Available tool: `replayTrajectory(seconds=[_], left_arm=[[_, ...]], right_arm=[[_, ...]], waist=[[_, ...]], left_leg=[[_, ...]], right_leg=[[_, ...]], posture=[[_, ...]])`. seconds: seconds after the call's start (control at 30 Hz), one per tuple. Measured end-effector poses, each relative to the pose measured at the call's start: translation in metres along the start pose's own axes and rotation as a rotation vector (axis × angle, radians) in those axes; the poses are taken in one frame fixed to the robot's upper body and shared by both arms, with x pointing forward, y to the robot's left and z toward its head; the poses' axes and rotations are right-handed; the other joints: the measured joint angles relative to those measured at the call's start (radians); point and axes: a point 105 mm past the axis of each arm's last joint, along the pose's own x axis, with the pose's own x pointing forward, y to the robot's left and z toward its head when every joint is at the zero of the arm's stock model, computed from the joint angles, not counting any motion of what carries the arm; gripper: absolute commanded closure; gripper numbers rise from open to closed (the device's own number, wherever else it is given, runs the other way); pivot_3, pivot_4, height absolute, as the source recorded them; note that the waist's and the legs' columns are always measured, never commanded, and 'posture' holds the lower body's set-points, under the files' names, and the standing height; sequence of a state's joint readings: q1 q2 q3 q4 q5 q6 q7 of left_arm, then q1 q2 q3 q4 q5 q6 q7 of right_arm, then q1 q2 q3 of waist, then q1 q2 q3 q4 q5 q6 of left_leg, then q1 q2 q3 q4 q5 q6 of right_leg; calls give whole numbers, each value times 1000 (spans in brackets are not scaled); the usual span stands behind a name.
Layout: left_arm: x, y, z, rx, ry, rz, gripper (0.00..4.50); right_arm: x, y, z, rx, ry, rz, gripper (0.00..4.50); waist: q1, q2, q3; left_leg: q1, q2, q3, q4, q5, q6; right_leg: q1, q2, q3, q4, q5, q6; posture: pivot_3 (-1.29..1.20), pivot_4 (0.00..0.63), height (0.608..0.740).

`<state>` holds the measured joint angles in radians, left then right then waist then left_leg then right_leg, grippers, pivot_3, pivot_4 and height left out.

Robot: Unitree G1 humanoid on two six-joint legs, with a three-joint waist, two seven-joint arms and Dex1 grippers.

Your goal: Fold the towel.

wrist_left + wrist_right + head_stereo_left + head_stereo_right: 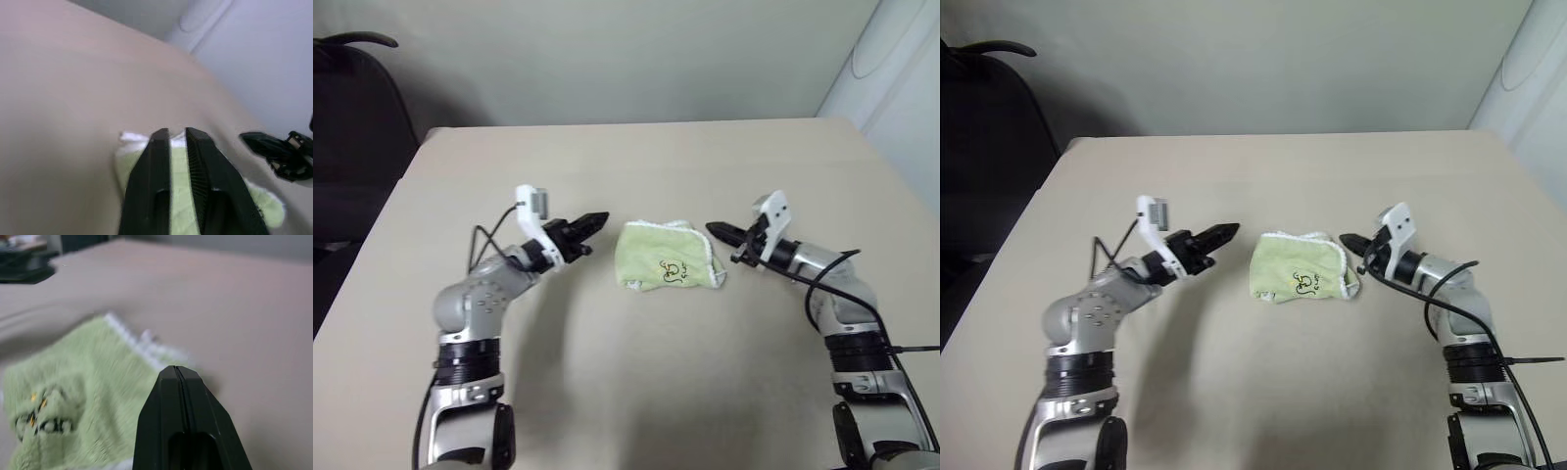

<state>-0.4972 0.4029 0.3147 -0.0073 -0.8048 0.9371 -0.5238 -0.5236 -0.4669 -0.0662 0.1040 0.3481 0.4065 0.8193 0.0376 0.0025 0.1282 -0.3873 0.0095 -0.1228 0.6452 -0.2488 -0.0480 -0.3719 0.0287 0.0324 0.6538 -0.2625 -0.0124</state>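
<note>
The towel point(668, 257), light green with white edging and a dark motif on top, lies bunched in a small folded packet at the middle of the table point(646, 392). My left gripper point(599, 221) hovers just to its left, pointing at it, apart from the cloth. In the left wrist view its fingers point(156, 147) stand a narrow gap apart with nothing between them, the towel point(128, 164) beyond. My right gripper point(715, 230) sits just right of the towel, shut and empty. The right wrist view shows its closed tips point(177, 369) over the towel's white edge point(83, 377).
A dark chair point(352, 117) stands off the table's far left corner. A white panel stands past the far right corner. Bare tabletop surrounds the towel on all sides.
</note>
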Motion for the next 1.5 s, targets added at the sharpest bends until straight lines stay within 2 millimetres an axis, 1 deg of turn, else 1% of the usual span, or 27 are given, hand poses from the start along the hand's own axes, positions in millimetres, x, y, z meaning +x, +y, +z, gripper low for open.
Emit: replayTrajectory(seconds=[0.03,0.1,0.23,0.3,0.33,0.5,0.7,0.8,0.9,0.97,1.0,1.03,1.07,1.13,1.3,1.37,1.4,1.5], left_arm=[[-5,5,-4,-21,27,20,2714],[-8,8,-15,-79,75,21,1983],[-6,9,-36,-164,174,12,513],[-1,9,-50,-213,222,6,8],[3,9,-55,-232,241,0,8],[24,0,-63,-231,288,-33,8],[61,-16,-74,-277,300,-73,8],[71,-26,-80,-276,324,-98,8],[76,-34,-86,-253,354,-124,8],[78,-37,-87,-233,370,-127,8],[79,-37,-87,-229,373,-126,373],[79,-37,-89,-230,376,-125,600],[80,-38,-91,-234,382,-126,927],[82,-40,-96,-248,392,-131,1660],[81,-40,-99,-269,393,-131,3553],[80,-40,-100,-279,395,-129,4214],[80,-40,-101,-281,395,-129,4462],[79,-41,-100,-289,379,-130,4462]], right_arm=[[-1,-2,0,2,1,-8,4500],[-2,-3,0,6,6,-14,4500],[1,-2,-3,21,5,-15,4500],[4,0,-3,27,-1,-11,4500],[5,0,-2,28,-5,-11,4500],[8,0,0,28,-13,-20,4500],[8,-1,0,28,-19,-37,4500],[7,-1,-2,31,-16,-47,4500],[6,-1,-5,38,-12,-57,4500],[6,-1,-4,39,-13,-64,4500],[7,-1,-4,40,-15,-67,4500],[7,-1,-4,43,-17,-71,4500],[7,-1,-4,44,-18,-73,4500],[8,-1,-4,46,-20,-73,4500],[8,-1,-4,45,-21,-78,4500],[8,-2,-4,43,-23,-79,4500],[8,-2,-4,42,-24,-80,4500],[8,-2,-3,38,-30,-87,4500]], waist=[[0,0,0],[2,-1,0],[9,-1,0],[9,-1,0],[9,-1,1],[20,-1,0],[41,-1,1],[42,-1,1],[42,-1,1],[43,-1,1],[43,-1,1],[43,-1,1],[43,-1,1],[43,-1,1],[42,-1,1],[42,-1,1],[42,-1,1],[42,-1,1]], left_leg=[[0,0,0,0,0,0],[0,0,-1,0,0,0],[0,0,-2,1,0,1],[0,0,-2,2,0,1],[0,0,-2,2,0,1],[0,-2,-3,1,0,1],[4,-8,-6,1,3,7],[4,-12,-5,1,4,11],[3,-14,-5,1,4,13],[3,-14,-5,1,4,14],[3,-14,-5,1,4,14],[3,-14,-5,1,4,14],[2,-14,-5,1,4,14],[2,-14,-5,1,4,14],[2,-14,-4,0,4,13],[2,-14,-4,0,5,13],[2,-14,-4,0,5,13],[2,-14,-4,0,5,13]], right_leg=[[0,0,0,0,0,0],[0,0,0,0,1,1],[0,0,0,1,2,2],[0,0,0,2,2,2],[0,0,0,2,2,2],[1,-1,0,1,2,3],[8,-7,0,-2,5,8],[10,-11,0,-6,7,12],[10,-13,0,-8,8,14],[11,-14,0,-8,8,14],[11,-14,0,-8,8,14],[10,-14,0,-8,8,14],[10,-14,0,-8,8,14],[10,-14,0,-8,8,14],[9,-13,0,-8,8,14],[8,-13,0,-8,8,14],[8,-13,0,-8,8,14],[8,-13,0,-8,8,14]], posture=[[0,150,740],[0,150,740],[0,150,740],[0,150,740],[0,150,740],[0,150,740],[0,150,740],[0,150,740],[0,150,740],[0,150,740],[0,150,740],[0,150,740],[0,150,740],[0,150,740],[0,150,740],[0,150,740],[0,150,740],[0,150,740]])
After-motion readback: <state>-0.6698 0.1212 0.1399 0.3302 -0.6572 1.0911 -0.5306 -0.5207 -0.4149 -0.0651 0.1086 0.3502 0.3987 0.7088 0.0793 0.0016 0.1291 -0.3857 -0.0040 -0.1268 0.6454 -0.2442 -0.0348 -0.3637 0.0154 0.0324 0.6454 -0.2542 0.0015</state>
